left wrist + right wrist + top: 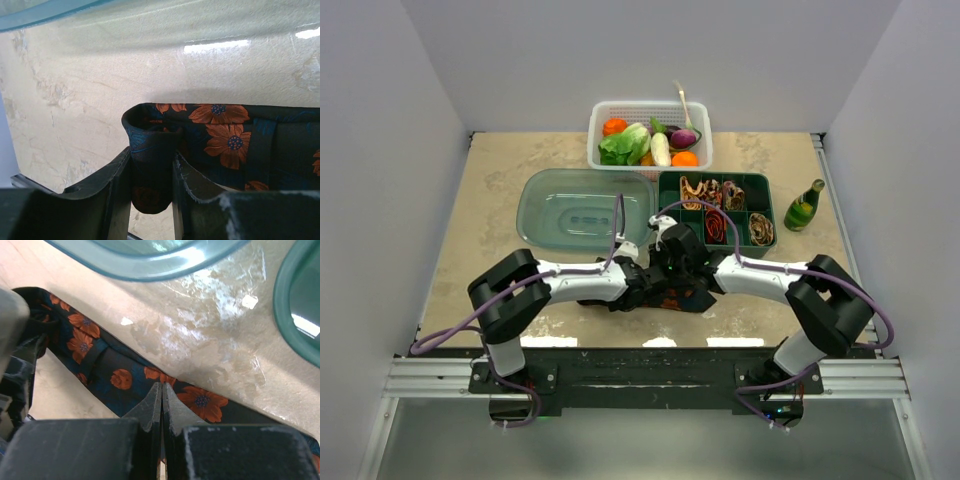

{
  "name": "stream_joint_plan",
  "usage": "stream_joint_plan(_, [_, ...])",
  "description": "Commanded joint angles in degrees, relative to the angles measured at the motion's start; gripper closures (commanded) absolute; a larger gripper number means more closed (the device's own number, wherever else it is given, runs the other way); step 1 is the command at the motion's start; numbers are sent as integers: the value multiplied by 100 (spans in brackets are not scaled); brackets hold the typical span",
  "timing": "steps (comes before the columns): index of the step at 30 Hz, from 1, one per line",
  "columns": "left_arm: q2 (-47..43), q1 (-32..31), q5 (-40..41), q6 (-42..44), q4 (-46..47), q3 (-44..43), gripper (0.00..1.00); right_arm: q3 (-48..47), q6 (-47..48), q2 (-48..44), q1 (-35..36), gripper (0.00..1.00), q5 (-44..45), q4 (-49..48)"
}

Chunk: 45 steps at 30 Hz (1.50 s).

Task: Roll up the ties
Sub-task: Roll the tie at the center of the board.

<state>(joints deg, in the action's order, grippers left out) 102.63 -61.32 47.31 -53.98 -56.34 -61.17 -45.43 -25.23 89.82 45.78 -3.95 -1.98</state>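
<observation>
A: Location of tie (pixel 120 380)?

B: Flat on table (pixel 490 250), at near edge, centre, under both claws. Laid out as a long band, with one end turned over into a fold.

A: State of left claw (pixel 152 172)?

B: Partly closed and clamped on the folded end, with fabric packed into the gap between fingers (pixel 117 190). Probable reason: serves as core for the roll and stops the fold springing open.

A: State of right claw (pixel 162 390)?

B: Fully closed, tips pressed together, set on the band further along. No fabric seen between tips. Touching or just above: cannot tell. Probable reason: pins the band flat and taut for winding.

A: Stage of work?

B: Judged early. Only the first turn formed, most of the band unrolled.

A: Count of items?

B: As follows.
- Ties on table: one, black with orange flowers.
- Rolls (pixel 717 225) in tray (pixel 715 175): about five, too small in the top view for a firm count.
- Trays: one, green, divided.
- Lids: one (pixel 575 212), clear, just beside tray on the left.
- Baskets: one (pixel 650 104), white, with vegetables, behind tray.
- Bottles: one (pixel 804 206), green, right of tray.
- Arms: two.
</observation>
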Motion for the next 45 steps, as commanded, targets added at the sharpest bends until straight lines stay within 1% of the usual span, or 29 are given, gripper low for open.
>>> stream_joint_plan(1, [-242,-38,-169,149,779,131,74,78,54,-158,-16,100,96,-83])
stream_joint_plan(3, [-383,-38,-432,299,1071,298,65,87,54,-140,-25,100,87,-92])
stream_joint_plan(4, [-506,-47,-494,396,1281,342,58,87,54,-132,-16,100,96,-84])
stream_joint_plan(6, [-577,-47,-626,432,1406,395,53,96,62,-123,-25,100,96,-101])
stream_joint_plan(7, [-612,-47,-644,449,1450,412,48,87,71,-123,-25,100,87,-92])
stream_joint_plan(12, [-700,-55,-741,467,1529,386,36,78,80,-123,-25,100,87,-83])
stream_joint_plan(15, [-876,-64,-811,511,1678,448,32,69,89,-96,-25,100,52,-83])
stream_joint_plan(24, [-1745,-47,-1136,537,2249,834,28,26,124,-52,-25,100,-27,-92])
stream_joint_plan(33, [-2562,-29,-1330,695,2794,1203,25,43,89,-333,-60,99,385,171])
stream_joint_plan(36, [-2765,6,-1338,748,2891,1265,24,175,-7,-605,-227,93,718,390])
stream_joint_plan(38, [-2827,32,-1338,792,2935,1300,24,297,-78,-729,-446,82,868,601])
stream_joint_plan(39, [-2862,50,-1347,827,2961,1309,24,350,-104,-886,-525,74,947,663])
stream_joint_plan(40, [-2880,67,-1338,836,2979,1326,23,403,-105,-966,-726,69,983,751])
stream_joint_plan(42, [-2932,85,-1338,862,3040,1362,23,570,-113,-1141,-886,55,1027,813])
stream_joint_plan(43, [-2959,102,-1373,880,3093,1423,23,623,-113,-1264,-1034,50,1036,874])
stream_joint_plan(45, [-3012,138,-1408,924,3224,1502,22,667,-69,-1318,-1132,43,1062,1032])
